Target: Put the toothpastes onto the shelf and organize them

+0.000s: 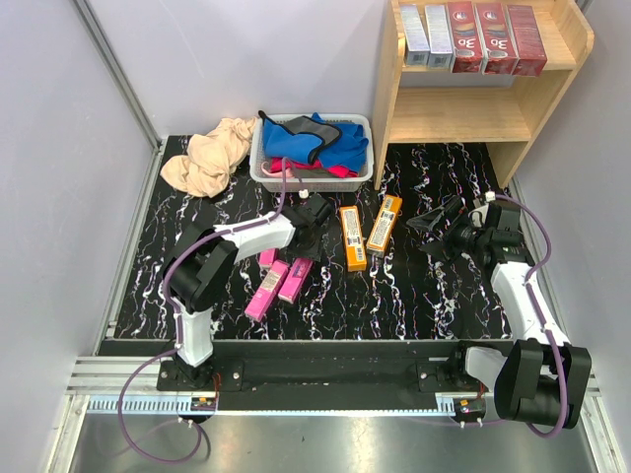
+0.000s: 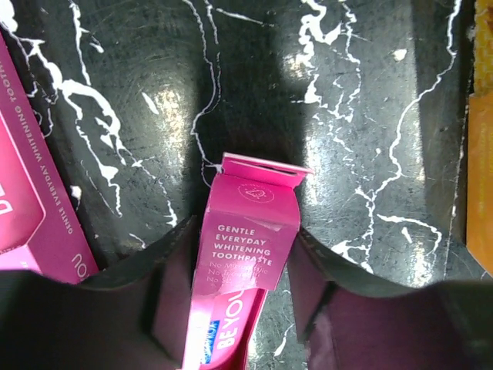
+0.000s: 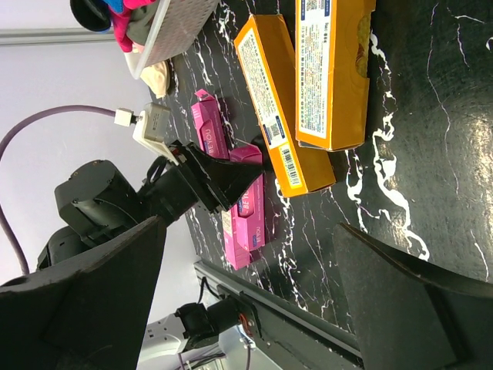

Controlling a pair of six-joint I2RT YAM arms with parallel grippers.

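The wooden shelf (image 1: 552, 94) stands at the far right; its upper tier holds two silver-grey toothpastes (image 1: 428, 34) and three dark red ones (image 1: 496, 37). Two orange toothpastes (image 1: 352, 237) lie mid-table and also show in the right wrist view (image 3: 281, 116). Three pink toothpastes lie left of them, two side by side (image 1: 280, 286). My left gripper (image 1: 308, 221) (image 2: 245, 231) is low over the right one of those two, jaws open either side of it, with a gap at the right finger. My right gripper (image 1: 435, 232) (image 3: 253, 223) hangs open and empty at the right.
A white basket (image 1: 264, 175) of coloured cloths stands at the back, next to the shelf. A beige cloth (image 1: 209, 156) lies at the back left. The shelf's lower tier (image 1: 454, 118) holds nothing. Grey walls close both sides.
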